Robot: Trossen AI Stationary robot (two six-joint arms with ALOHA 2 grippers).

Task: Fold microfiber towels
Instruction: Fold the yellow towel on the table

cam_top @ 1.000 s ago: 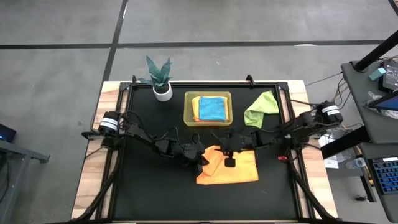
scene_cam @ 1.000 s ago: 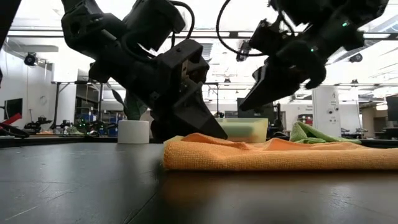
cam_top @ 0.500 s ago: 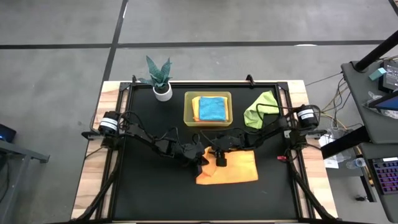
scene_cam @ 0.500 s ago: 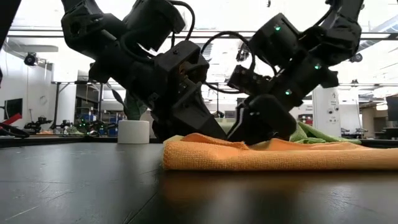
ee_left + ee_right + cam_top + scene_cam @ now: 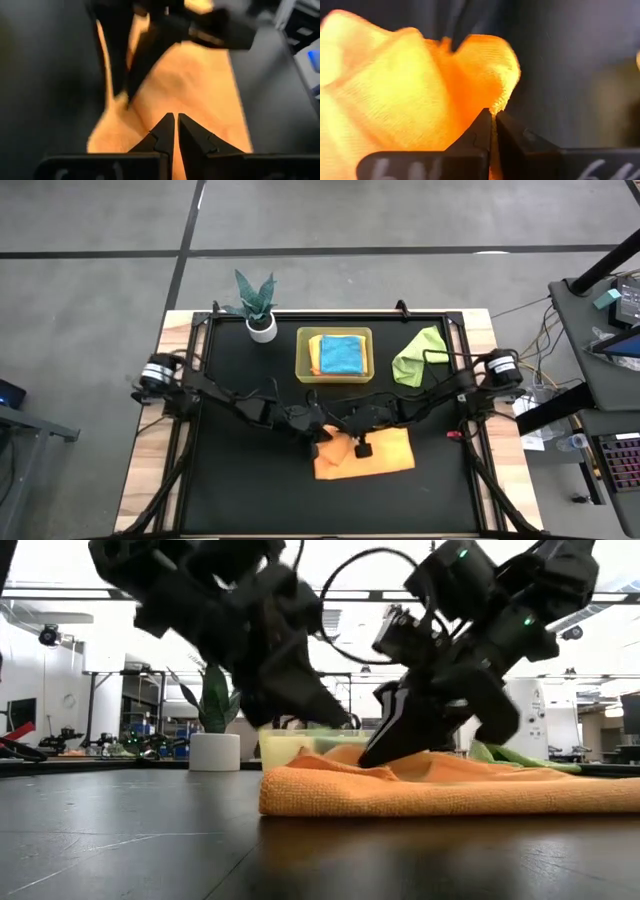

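My right jaws (image 5: 493, 120) are clamped on an edge of the soft orange-yellow microfiber towel (image 5: 375, 454), lifting it to fold. My left jaws (image 5: 175, 125), closed and empty, hover just above that cloth, mid black table (image 5: 240, 480).

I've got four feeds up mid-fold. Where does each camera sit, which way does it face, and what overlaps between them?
High: above the table, straight down; both arms, orange towel, bin, green towel, plant.
Low: table height, level into the room; both arms come from above onto the orange towel.
Left wrist: past the shut left pincer, over the towel.
Right wrist: past the right pincer, shut on a towel edge.
Shared: the orange towel shows in all four.
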